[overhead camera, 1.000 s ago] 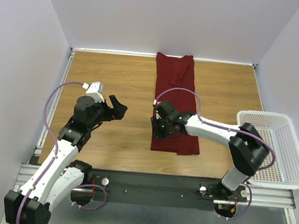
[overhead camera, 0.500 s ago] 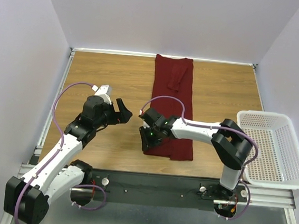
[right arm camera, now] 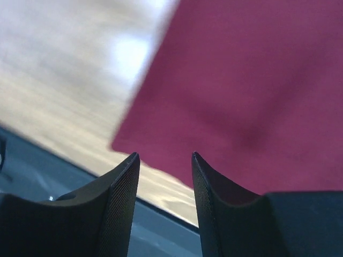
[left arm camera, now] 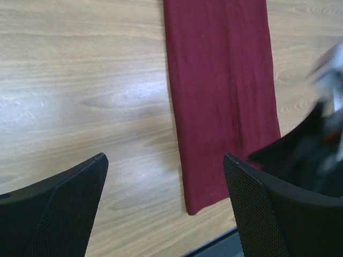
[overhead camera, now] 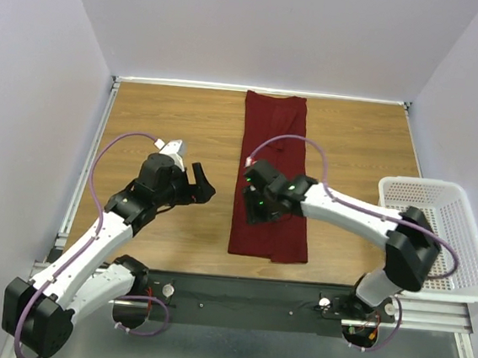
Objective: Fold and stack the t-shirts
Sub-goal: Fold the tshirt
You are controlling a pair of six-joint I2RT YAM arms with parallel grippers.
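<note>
The wood-grain tabletop carries a maroon t-shirt folded into a long narrow strip; it lies flat, running from the far edge almost to the near edge, about midway across; a white mesh basket overhangs the right edge by the near right corner.

The left end effector holds its fingers wide apart, and the right end effector has only a small gap between its fingers.

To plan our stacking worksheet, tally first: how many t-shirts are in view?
1. The maroon t-shirt lies as a long folded strip down the middle of the wooden table, far edge toward near edge. Another could be hidden beneath it; nothing shows that.
</note>
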